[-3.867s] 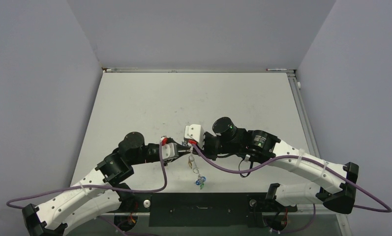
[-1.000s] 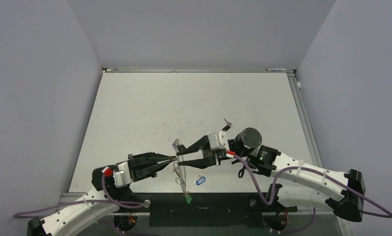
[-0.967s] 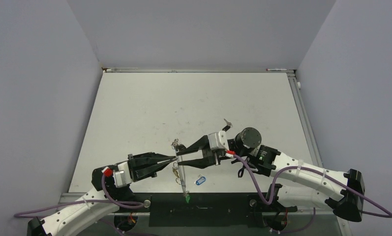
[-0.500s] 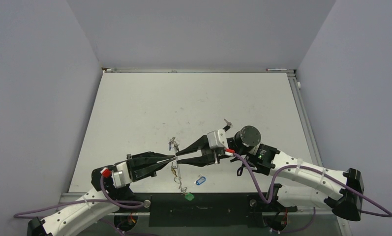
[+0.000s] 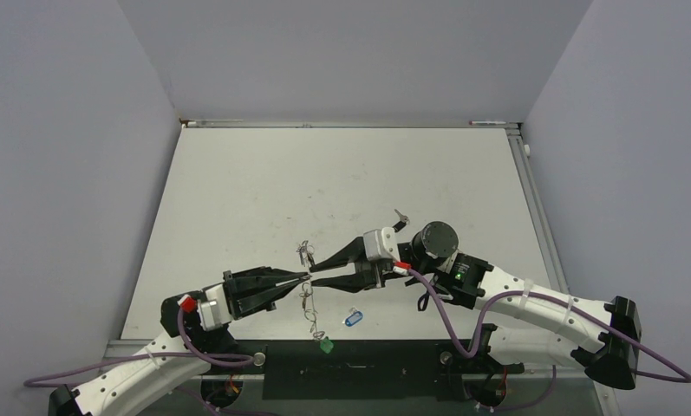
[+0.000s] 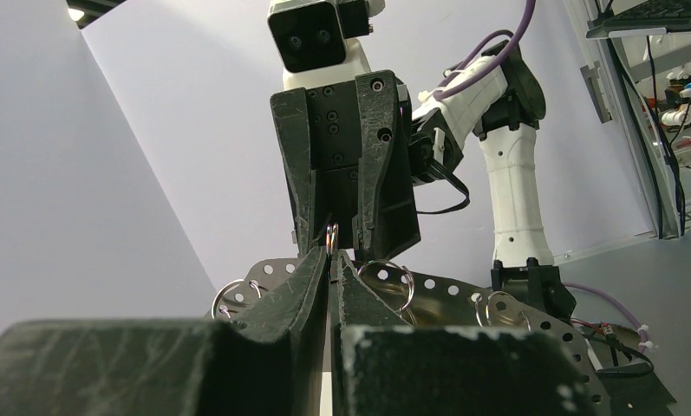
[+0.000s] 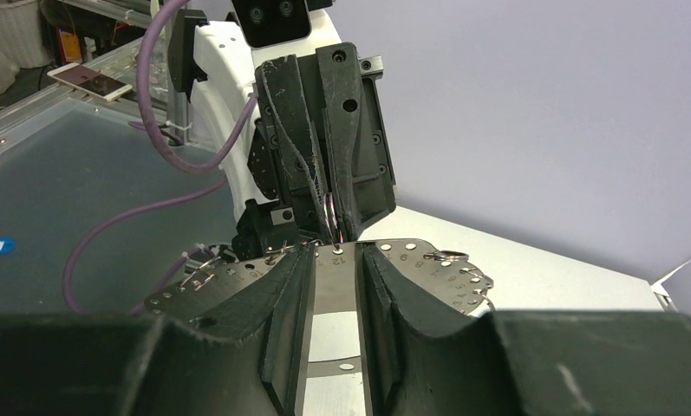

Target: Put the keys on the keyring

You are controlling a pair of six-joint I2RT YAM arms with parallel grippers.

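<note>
The keyring is a flat curved metal band with numbered holes, small split rings hanging in several of them. It hangs edge-on above the table's near edge. My right gripper is part open around its middle strip. My left gripper faces it tip to tip and is shut on a small split ring at the band's hole. A green-tagged key dangles from the band's lower end, and silver keys cluster at its upper end. A blue-tagged key lies on the table, a black one farther back.
The white table stretches back to grey walls on three sides. A dark base plate with both arm mounts runs along the near edge. Purple cables loop beside each arm.
The right gripper's jaws have widened around the band. Both grippers and the band have shifted slightly left and toward the near edge, and the green tag has swung a little nearer the table.
</note>
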